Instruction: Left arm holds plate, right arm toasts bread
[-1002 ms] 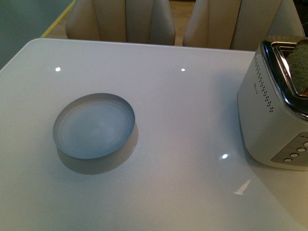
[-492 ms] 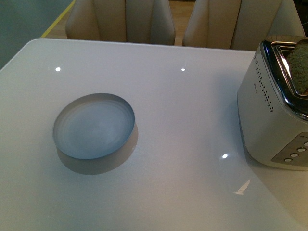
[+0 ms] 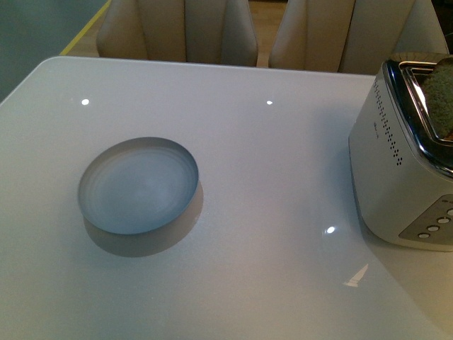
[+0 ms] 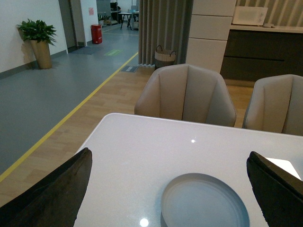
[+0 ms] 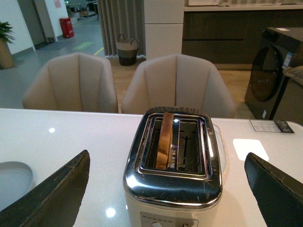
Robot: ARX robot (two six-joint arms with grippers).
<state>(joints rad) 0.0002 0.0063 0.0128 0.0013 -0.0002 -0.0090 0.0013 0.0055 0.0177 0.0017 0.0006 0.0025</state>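
Observation:
The pale grey-blue plate (image 3: pixel 139 185) lies empty on the white table (image 3: pixel 269 177), left of centre; it also shows in the left wrist view as the plate (image 4: pixel 204 202) and at the edge of the right wrist view as the plate (image 5: pixel 12 179). The bread (image 5: pixel 165 140) stands upright in one slot of the toaster (image 5: pixel 174 175); its top, the bread (image 3: pixel 440 99), pokes out of the toaster (image 3: pixel 403 156) at the right. My left gripper (image 4: pixel 173 198) hangs open above and in front of the plate. My right gripper (image 5: pixel 170 194) is open, facing the toaster. Neither arm shows in the front view.
Two beige chairs (image 3: pixel 262 32) stand behind the table's far edge. The toaster's second slot (image 5: pixel 189 144) is empty. A white card (image 5: pixel 250 149) lies on the table beside the toaster. Bare tabletop stretches between plate and toaster.

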